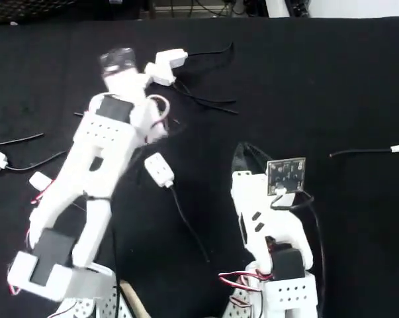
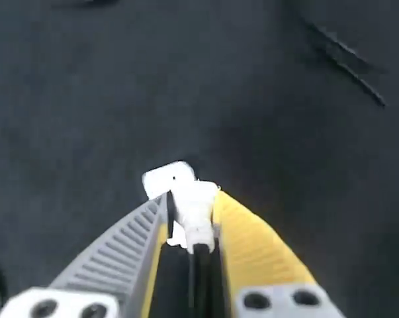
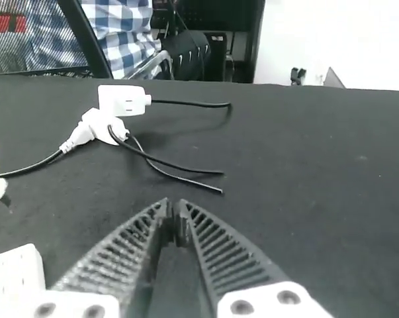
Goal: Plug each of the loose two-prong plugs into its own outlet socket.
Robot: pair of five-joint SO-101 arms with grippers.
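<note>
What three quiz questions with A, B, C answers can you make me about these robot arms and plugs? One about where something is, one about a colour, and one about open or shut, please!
1. Where is the white plug that the left wrist view shows?
A) between the left arm's jaws
B) lying under the right arm
C) in a person's hand

2. What colour is the table top?
A) red
B) black
C) green

3. How are the right arm's jaws?
A) wide open
B) shut on a cable
C) shut with nothing between them

Answers:
1 A, the left wrist view shows the plug clamped between its grey and yellow sides.
2 B, the high view shows a black surface all over.
3 C, the right wrist view shows the two black sides meeting with nothing held.
</note>
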